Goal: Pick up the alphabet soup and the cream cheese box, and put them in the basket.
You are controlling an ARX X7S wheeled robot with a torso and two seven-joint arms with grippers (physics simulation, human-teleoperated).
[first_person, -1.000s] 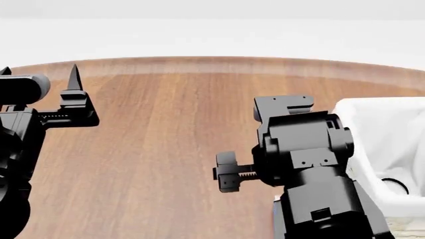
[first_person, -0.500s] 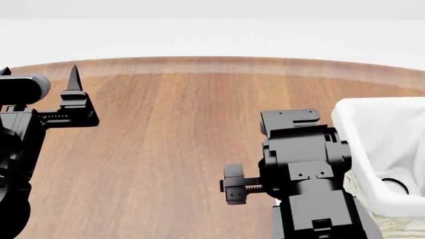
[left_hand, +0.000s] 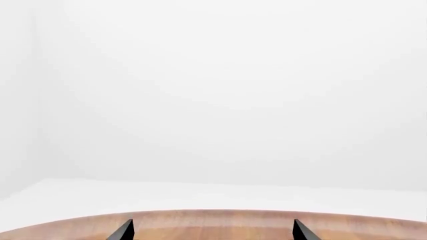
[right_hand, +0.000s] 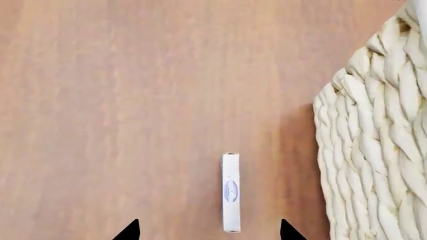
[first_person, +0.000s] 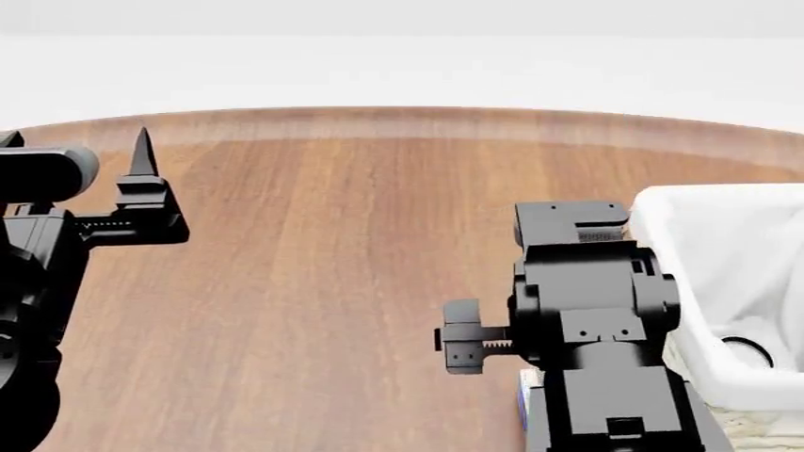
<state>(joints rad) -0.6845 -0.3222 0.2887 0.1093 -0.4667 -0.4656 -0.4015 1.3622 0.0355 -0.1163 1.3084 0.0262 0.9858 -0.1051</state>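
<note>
Right wrist view: right gripper [right_hand: 209,231] spread wide, pointing down at the table [right_hand: 120,100], nothing betw. its tips. Cream cheese box [right_hand: 231,192] lies on the wood just ahead of the tips, near the basket [right_hand: 373,150] wall, not touching. Left gripper [left_hand: 211,231] also spread, empty, aimed past the table's far edge. Alphabet soup not in sight.

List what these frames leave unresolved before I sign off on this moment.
- Alphabet soup: a dark ring shows inside the basket in the head view, too cut off to identify as the can.
- Cream cheese box: edge-on in the right wrist view; in the head view the right arm covers nearly all of it.
- Right gripper: only fingertips show, spread either side of the box.
- Left gripper: only fingertips, at the frame edge.
</note>
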